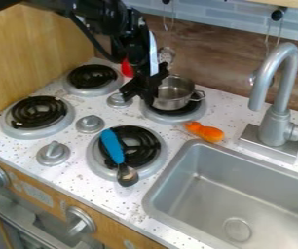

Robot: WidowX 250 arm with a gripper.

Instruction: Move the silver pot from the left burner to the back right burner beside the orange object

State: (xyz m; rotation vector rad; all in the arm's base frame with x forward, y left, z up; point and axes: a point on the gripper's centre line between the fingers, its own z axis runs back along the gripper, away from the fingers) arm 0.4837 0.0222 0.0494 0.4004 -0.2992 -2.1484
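Note:
The gripper (139, 97) hangs over the back of the stove, open, at the left side of the silver pot (175, 93). Its right finger overlaps the pot's left edge; contact cannot be told. The pot stands upright on the back right burner, with one handle pointing right. A spoon with a blue handle (112, 145) lies across the front right burner (153, 146), its dark bowl towards the front edge. To the pot's lower right, an orange carrot-like thing (209, 133) rests on the counter. Something red (127, 68) is partly hidden behind the gripper.
Two black coil burners (39, 112) are on the left, with silver knobs (90, 124) between the burners. A metal sink (243, 194) and tall faucet (276, 112) occupy the right. Utensils (166, 56) hang at the back wall; a wooden panel (31, 53) bounds the left.

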